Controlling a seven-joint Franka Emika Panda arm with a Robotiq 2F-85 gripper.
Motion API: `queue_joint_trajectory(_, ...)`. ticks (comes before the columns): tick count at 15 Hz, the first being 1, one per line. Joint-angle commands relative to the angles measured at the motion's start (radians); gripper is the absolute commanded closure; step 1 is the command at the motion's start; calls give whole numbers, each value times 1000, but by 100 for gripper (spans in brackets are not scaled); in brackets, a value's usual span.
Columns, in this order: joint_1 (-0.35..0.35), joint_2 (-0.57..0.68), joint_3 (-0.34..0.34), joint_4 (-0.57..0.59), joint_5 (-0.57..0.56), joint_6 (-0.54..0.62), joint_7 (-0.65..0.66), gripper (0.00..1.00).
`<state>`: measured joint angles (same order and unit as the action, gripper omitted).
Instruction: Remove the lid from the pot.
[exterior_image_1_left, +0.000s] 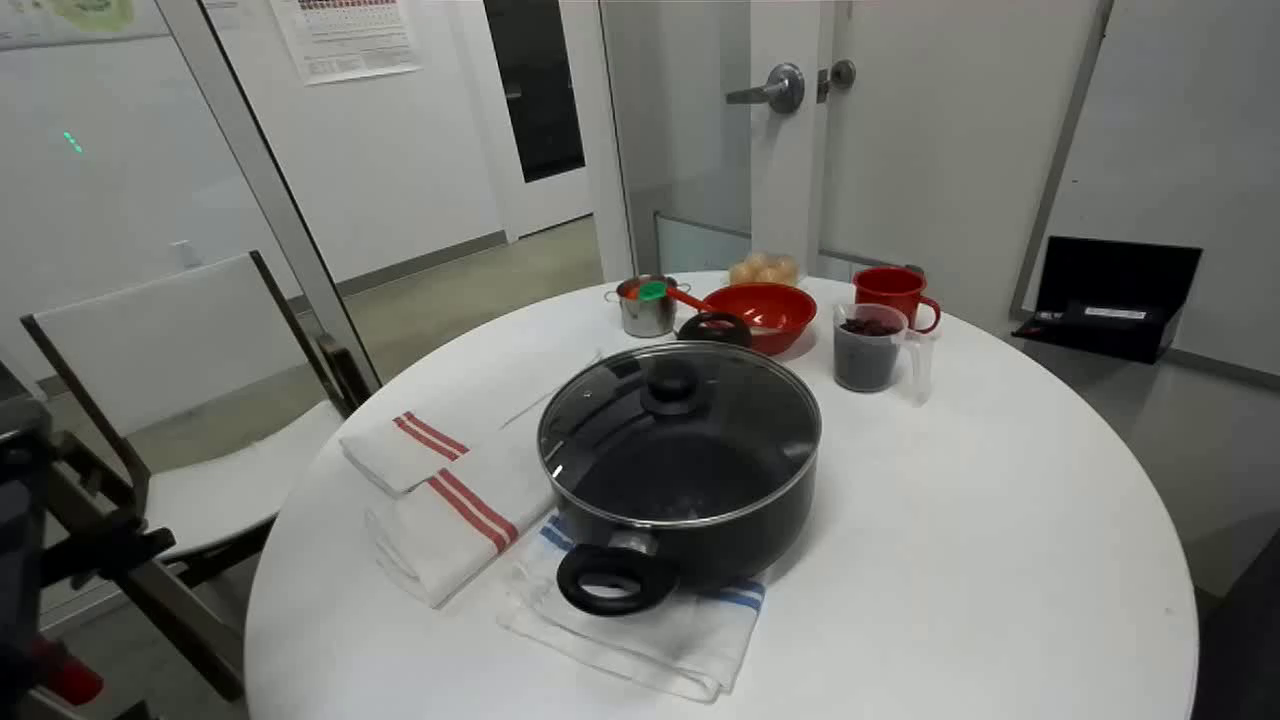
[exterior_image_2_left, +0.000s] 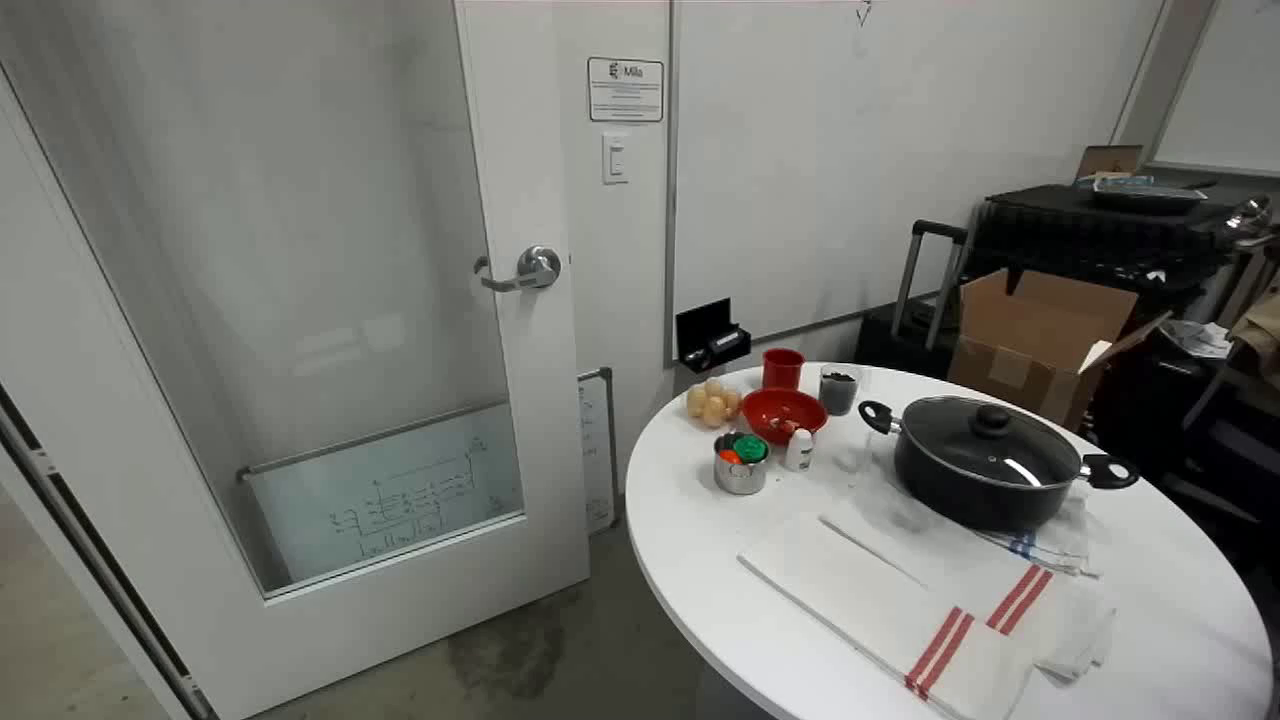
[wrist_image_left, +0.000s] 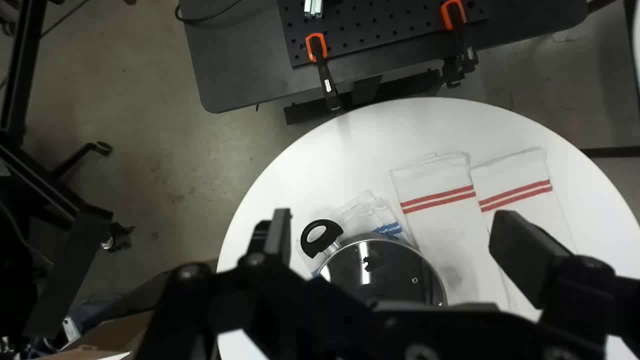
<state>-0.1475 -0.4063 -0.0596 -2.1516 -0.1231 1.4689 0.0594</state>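
- The lid (exterior_image_1_left: 690, 445) is seated on the pot (exterior_image_1_left: 755, 540).
- A red mug (exterior_image_1_left: 888, 285) is placed near the bench (exterior_image_1_left: 1000, 520) edge.
- The gripper (wrist_image_left: 397, 242) is spread wide, nothing held.

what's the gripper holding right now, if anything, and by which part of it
Nothing is held: the gripper stands wide open, and the lid sits on the pot.

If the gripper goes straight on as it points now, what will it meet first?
The open gripper would probably meet the blue-striped towel, or perhaps the lid; the wrist view leaves depth unclear.
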Motion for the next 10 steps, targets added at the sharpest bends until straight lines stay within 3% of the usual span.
queue_joint_trajectory(1,14,1,-12,3,-4,-3,4,0)
queue_joint_trajectory(10,19,55,-27,13,-16,40,-49,0)
